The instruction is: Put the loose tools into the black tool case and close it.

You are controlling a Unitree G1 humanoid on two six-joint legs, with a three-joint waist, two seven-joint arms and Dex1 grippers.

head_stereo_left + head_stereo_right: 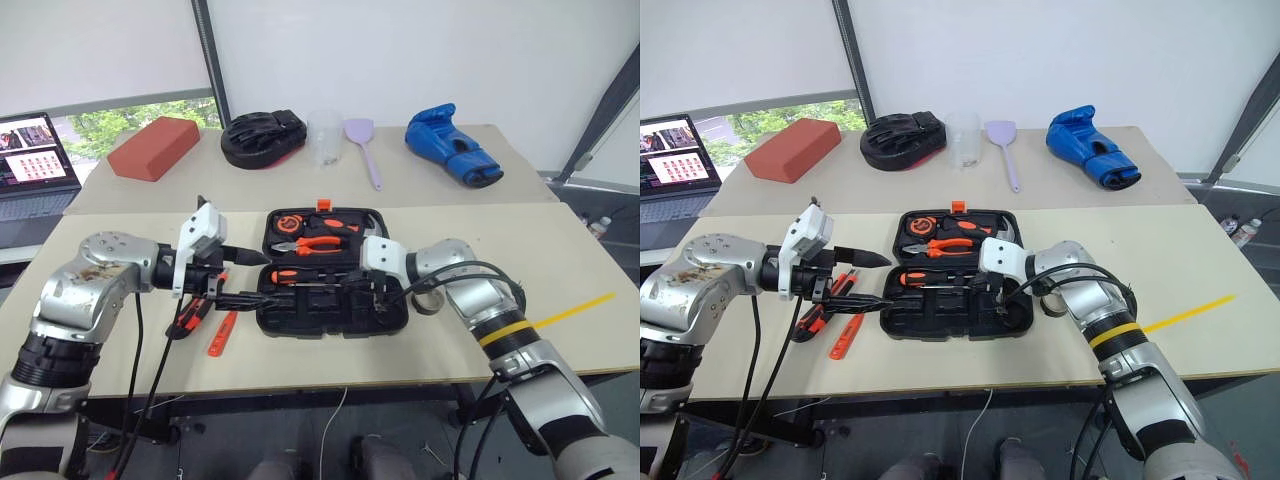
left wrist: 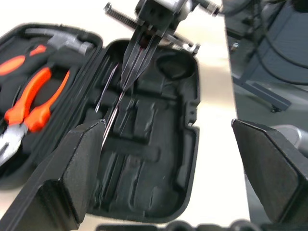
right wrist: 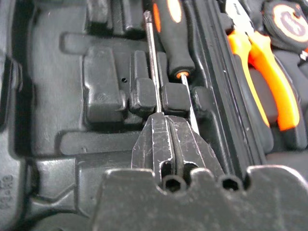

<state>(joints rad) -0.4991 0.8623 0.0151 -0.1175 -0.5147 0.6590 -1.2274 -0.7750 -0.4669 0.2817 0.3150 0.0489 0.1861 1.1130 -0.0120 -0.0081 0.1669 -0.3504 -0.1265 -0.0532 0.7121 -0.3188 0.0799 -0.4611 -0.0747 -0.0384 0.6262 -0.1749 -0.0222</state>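
The rounded black plastic clamshell tool case lies open and flat at the middle of the beige desk, its orange latch on the far edge. The far half holds orange-handled pliers; the near half, with its moulded slots, is mostly bare. The right tool is clenched on the thin steel shaft of a screwdriver, its tip towards the left arm, beside an orange-and-black-handled one, which lies along a slot by the hinge, the handle towards the left arm. The left tool hangs released, jaws wide, above the left end of the case and touches nothing. Loose items remaining: a black-orange utility knife and a slim orange tester screwdriver on the desk just left of the case, and a small dark tape roll partly hidden behind the right forearm. Judgement: the step in hand is seating this screwdriver. To do it well, the shaft should be held parallel to its groove and pressed down until handle and shaft sit flush before release; a proud tool would stop the lid closing. Whether it is fully seated cannot be told. The left tool is well placed to steady the case.
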